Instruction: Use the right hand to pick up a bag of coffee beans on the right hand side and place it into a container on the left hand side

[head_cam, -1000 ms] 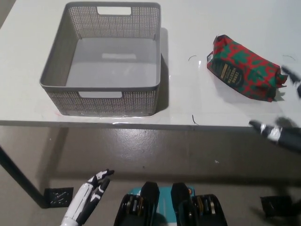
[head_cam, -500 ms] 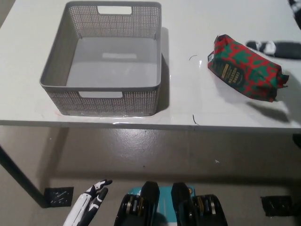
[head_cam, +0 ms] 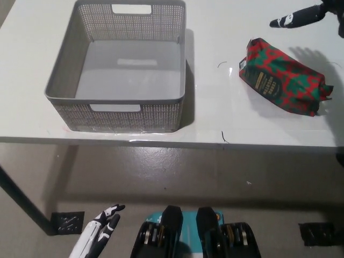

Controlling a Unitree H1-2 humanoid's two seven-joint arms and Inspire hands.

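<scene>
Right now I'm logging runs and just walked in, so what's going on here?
The right hand is above the table, beyond the coffee bag, not touching it. The bag lies on its side at the right. The gray basket at the left holds nothing. The left hand hangs just short of the near table edge.

Right robot hand now higher, beyond the coffee bag, up from the table edge.

A glossy white table fills the top, light glinting along its near edge. Below it lies a grey-brown concrete floor, with a dark table leg slanting at lower left.
</scene>
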